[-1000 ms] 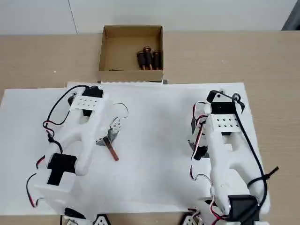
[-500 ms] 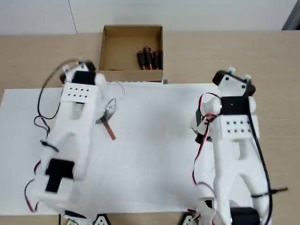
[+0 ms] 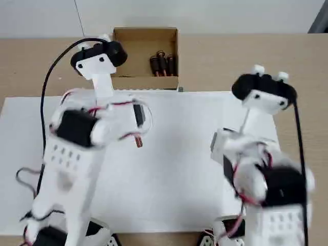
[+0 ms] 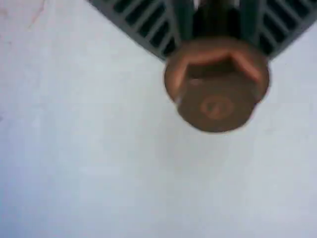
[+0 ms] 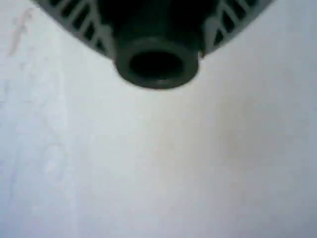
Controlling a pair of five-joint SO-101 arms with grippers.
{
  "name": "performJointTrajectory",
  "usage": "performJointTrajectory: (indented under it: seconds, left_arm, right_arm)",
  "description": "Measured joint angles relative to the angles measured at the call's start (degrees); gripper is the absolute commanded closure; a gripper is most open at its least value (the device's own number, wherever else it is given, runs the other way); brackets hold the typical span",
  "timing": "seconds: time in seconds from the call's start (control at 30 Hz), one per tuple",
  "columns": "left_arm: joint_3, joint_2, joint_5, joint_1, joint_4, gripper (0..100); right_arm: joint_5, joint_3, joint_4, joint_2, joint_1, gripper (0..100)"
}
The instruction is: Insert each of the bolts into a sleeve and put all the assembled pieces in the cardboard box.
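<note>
Pale wooden worktop (image 3: 230, 56) runs under both arms, and a white sheet (image 3: 174, 174) covers its near part.

From the high view, the cardboard box (image 3: 143, 82) sits at the far edge of the sheet, on the bare wood. A few assembled pieces (image 3: 163, 64) lie side by side in its right-hand half. The left arm (image 3: 72, 148) stands tall over the left side of the sheet. Its left jaws grip a copper-coloured bolt (image 3: 136, 138), which sticks out toward the middle of the sheet, nearer than the box and well apart from it. The right arm (image 3: 266, 179) rises over the right side of the sheet, well apart from the left one.

The left wrist view has the bolt (image 4: 216, 91) head-on, its hexagonal head facing the camera. The ribbed grey left jaws are pressed in on either side of the shank behind the head, with the white sheet beyond.

In the right wrist view, a black sleeve (image 5: 157, 62) is pinched between the ribbed right jaws. Its open round bore faces the camera, and the white sheet lies behind it.
</note>
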Motion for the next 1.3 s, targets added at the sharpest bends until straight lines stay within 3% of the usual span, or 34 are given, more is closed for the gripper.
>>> performJointTrajectory:
  seconds: [0.2, 0.4, 1.0, 1.3]
  left_arm:
    - [10.8, -11.9, -4.6, 1.0, -2.0, 99]
    - [26.1, -28.3, -7.8, 1.0, -10.9, 99]
    - [63.6, -63.9, -7.9, 1.0, -36.2, 99]
    - [76.0, -75.6, -7.9, 1.1, -45.7, 99]
  right_arm:
    - [7.6, 4.0, 0.2, -12.3, 0.0, 99.5]
    - [12.1, 14.7, -1.7, -25.5, 0.2, 99.5]
    - [12.7, 44.7, -21.1, -39.8, -0.3, 99.5]
    - [15.9, 60.0, -29.0, -50.8, -11.9, 99.5]
